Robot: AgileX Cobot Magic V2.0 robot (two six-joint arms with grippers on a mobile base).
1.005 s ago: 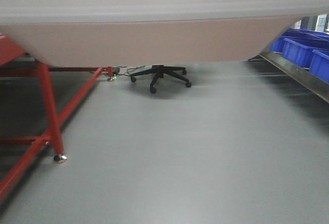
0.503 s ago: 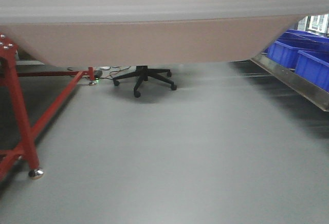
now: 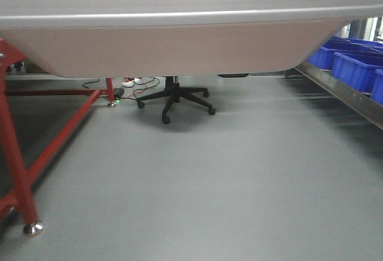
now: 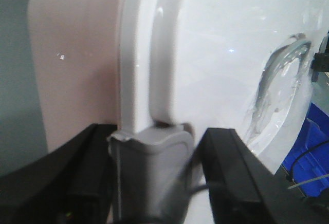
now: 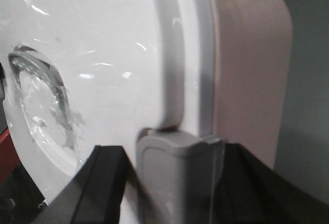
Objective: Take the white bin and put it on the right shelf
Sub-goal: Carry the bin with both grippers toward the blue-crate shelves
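**Bin aloft, swinging toward the shelf**

I carry the white bin point(image 3: 179, 48) between my two arms. It hangs over bare floor point(image 3: 209, 183) with nothing under it, its underside filling the top of the front view.

My left gripper point(image 4: 158, 136) straddles the grey latch point(image 4: 149, 162) at one end of the lid, black fingers pressed close on either side. My right gripper point(image 5: 169, 154) does the same on the latch point(image 5: 177, 178) at the other end. I judge both clamped, since nothing else bears the bin.

Over the last second the room has slid past me. The red table leg point(image 3: 15, 165) has drifted to the left edge. The blue crates point(image 3: 356, 69) and the right shelf point(image 3: 347, 96) have edged outward and now run along the right side. My base is moving and the lift is done. The bin is still well short of the shelf's front rail, so placing remains.
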